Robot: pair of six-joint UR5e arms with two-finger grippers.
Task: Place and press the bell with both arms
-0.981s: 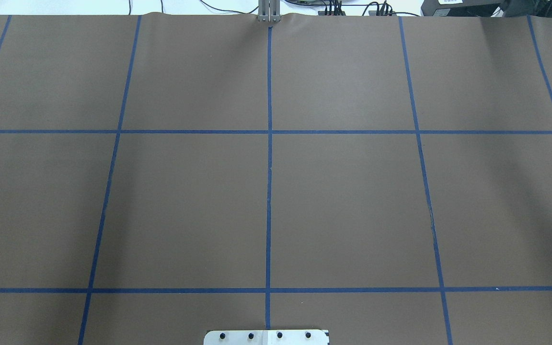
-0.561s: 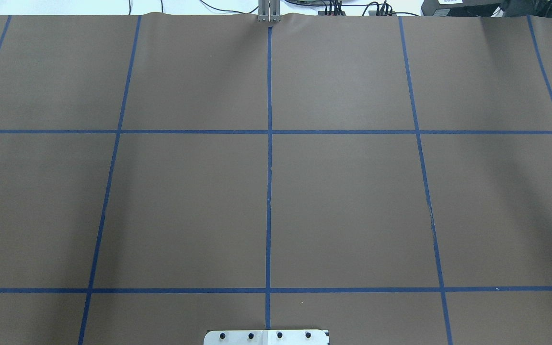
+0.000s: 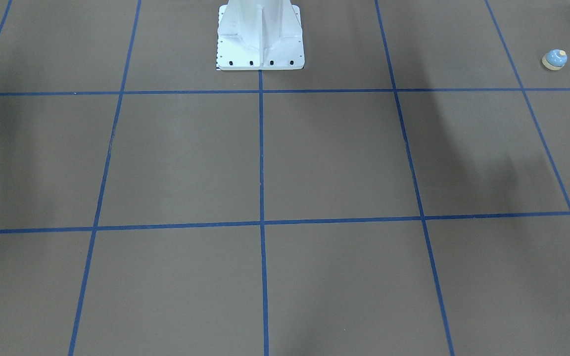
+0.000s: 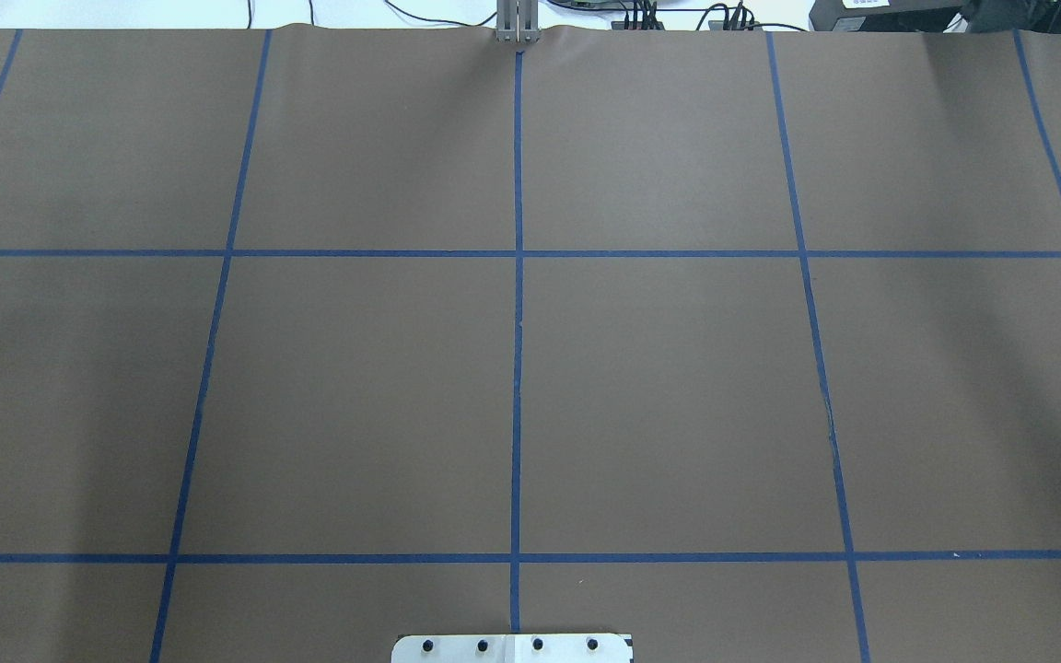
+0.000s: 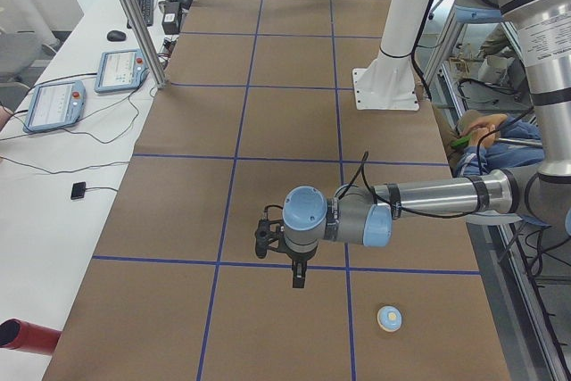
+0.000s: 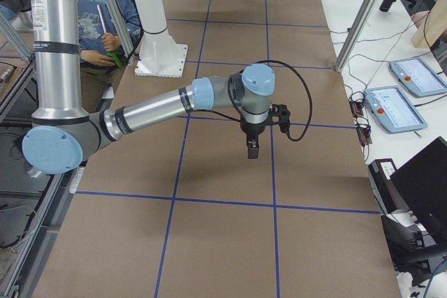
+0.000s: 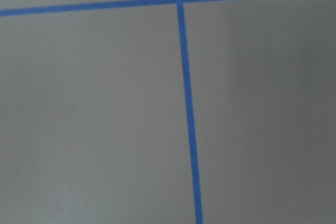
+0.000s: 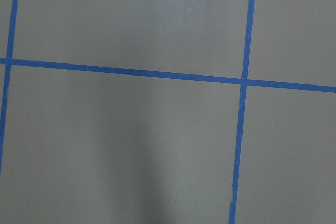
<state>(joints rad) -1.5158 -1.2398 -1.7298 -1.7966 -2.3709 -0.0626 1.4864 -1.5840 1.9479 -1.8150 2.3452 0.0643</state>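
The bell (image 5: pixel 389 318) stands upright on the brown paper-covered desk (image 4: pixel 678 387), button up, at the end on the robot's left. It sits in a cell of the blue tape grid (image 4: pixel 518 368) close to the robot's side, well off from the white pedestal (image 3: pixel 260 34). The left arm (image 5: pixel 428 195) reaches out over the desk. Its hand (image 5: pixel 299 281) points down above a tape line, near the bell but clear of it. The right arm (image 6: pixel 154 108) stretches over the far half, its hand (image 6: pixel 251 153) also pointing down above bare paper, well apart from the bell. Only the side views show either hand, so it cannot be told whether the fingers are spread or closed. Both wrist cameras see only paper and tape. The bell is likely light and rigid, with a smooth rounded dome that could slip out of a pinch taken high up. The safer hold seems to be low, across the cream base or the dome's widest part, which keeps off the top button. Being so small and light, it may skid on the paper when pressed off-centre.
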